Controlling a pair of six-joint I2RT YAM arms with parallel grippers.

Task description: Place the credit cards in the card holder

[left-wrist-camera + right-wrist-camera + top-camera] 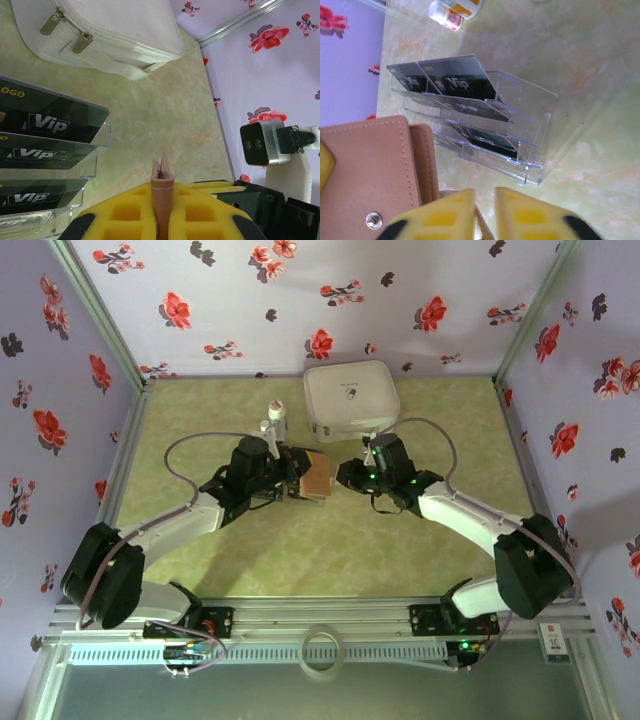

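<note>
Where the two arms meet at the middle of the overhead frame, the card holder point(370, 165) hangs between them, lifted off the green table point(300, 550). It is a small tan-brown leather wallet with pale stitching along its border and a round metal snap stud near the lower left of the right wrist frame. In the left wrist frame it is seen edge-on, as a thin pinkish-brown slab.

The credit cards point(465, 85) are dark, with "Vip" printed in pale letters. They stand in the tiers of a clear plastic stand point(535, 130) on the table, just beside the wallet, at the centre of the right wrist frame.

The left arm reaches in from the lower left of the overhead frame, elbow bent. The left gripper point(162, 192) has its yellow fingers pressed tight against both faces of the wallet, holding it upright by the edge.

The right arm curves in from the lower right to face it. The right gripper point(485, 197) has its fingers drawn almost together, and a thin brown edge, probably a flap of the wallet, sits in the narrow slit between them.

A white zipped case point(350, 400) lies beyond both grippers at the top centre of the overhead frame.
</note>
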